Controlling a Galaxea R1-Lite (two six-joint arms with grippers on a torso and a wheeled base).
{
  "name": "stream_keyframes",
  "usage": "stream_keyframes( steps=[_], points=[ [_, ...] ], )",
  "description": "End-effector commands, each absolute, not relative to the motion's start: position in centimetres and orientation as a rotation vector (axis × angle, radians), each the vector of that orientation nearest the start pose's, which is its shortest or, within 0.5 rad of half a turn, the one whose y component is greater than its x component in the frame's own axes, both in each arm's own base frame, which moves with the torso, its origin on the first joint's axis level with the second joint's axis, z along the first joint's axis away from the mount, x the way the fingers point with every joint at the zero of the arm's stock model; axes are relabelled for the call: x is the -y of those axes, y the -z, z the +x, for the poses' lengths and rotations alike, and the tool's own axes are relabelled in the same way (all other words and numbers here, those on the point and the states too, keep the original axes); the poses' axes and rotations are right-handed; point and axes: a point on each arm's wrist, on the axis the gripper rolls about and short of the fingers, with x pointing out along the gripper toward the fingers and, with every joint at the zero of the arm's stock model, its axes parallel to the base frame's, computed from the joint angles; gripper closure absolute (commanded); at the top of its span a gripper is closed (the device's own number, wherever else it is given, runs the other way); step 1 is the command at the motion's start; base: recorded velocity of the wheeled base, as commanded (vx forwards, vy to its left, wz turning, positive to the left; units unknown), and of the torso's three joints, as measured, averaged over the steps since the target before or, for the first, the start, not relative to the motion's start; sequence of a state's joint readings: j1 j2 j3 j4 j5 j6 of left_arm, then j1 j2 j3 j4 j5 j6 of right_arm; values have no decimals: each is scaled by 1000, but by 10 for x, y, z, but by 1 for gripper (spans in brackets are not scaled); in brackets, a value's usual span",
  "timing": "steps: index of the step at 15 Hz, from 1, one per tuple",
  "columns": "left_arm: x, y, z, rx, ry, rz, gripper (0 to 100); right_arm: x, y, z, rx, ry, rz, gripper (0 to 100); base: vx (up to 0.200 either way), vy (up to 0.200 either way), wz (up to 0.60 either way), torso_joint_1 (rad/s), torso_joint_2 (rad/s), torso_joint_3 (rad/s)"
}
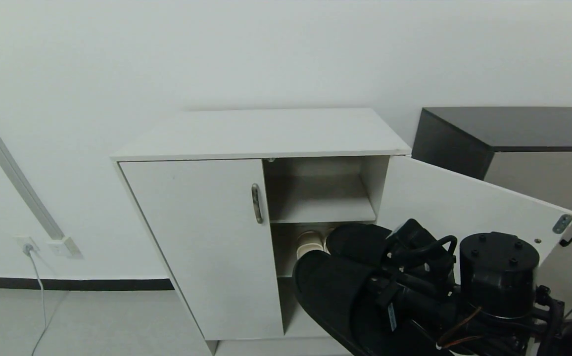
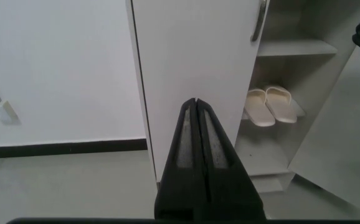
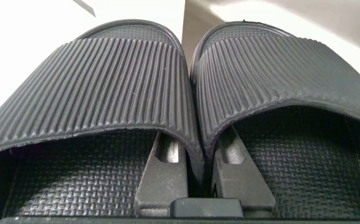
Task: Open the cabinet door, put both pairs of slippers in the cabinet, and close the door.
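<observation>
The left fingers (image 2: 186, 140) are pressed together; the right fingers (image 3: 163, 171) pinch the black slippers (image 3: 124, 81).

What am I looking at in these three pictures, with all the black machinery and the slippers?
This is a two-armed robot putting slippers into a white cabinet. The wide picture comes from a camera on its head; the other two come from cameras on its wrists. The cabinet's right door is open, its left door shut. A pair of pale slippers sits on a shelf inside. The right pincer holds the black slippers together in front of the opening, one finger inside each. The left pincer is shut, holds nothing, and faces the left door.
</observation>
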State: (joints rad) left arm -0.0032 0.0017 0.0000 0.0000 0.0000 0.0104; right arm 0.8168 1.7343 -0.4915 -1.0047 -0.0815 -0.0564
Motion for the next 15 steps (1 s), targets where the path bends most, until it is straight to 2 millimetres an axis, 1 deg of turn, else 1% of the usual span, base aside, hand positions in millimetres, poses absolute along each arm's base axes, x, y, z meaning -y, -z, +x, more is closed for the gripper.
stream_keyframes(
  steps=[1, 7, 12, 13, 15],
  points=[
    [0, -76, -23, -2, 3, 11, 100, -200, -129, 190, -205, -739, -163, 100, 0, 0, 0, -159, 491, 330],
    [0, -75, -23, -3, 3, 11, 100, -200, -127, 190, -210, -739, -165, 100, 0, 0, 0, -121, 466, 343],
    [0, -76, -23, -2, 3, 11, 100, -202, -124, 191, -218, -739, -171, 100, 0, 0, 0, -53, 440, 384],
    [0, -76, -23, -2, 3, 11, 100, -202, -124, 191, -219, -739, -171, 100, 0, 0, 0, -2, 266, 251],
    [0, -76, -23, -2, 3, 11, 100, -202, -124, 192, -216, -738, -170, 100, 0, 0, 0, 0, 0, 0]
  ],
)
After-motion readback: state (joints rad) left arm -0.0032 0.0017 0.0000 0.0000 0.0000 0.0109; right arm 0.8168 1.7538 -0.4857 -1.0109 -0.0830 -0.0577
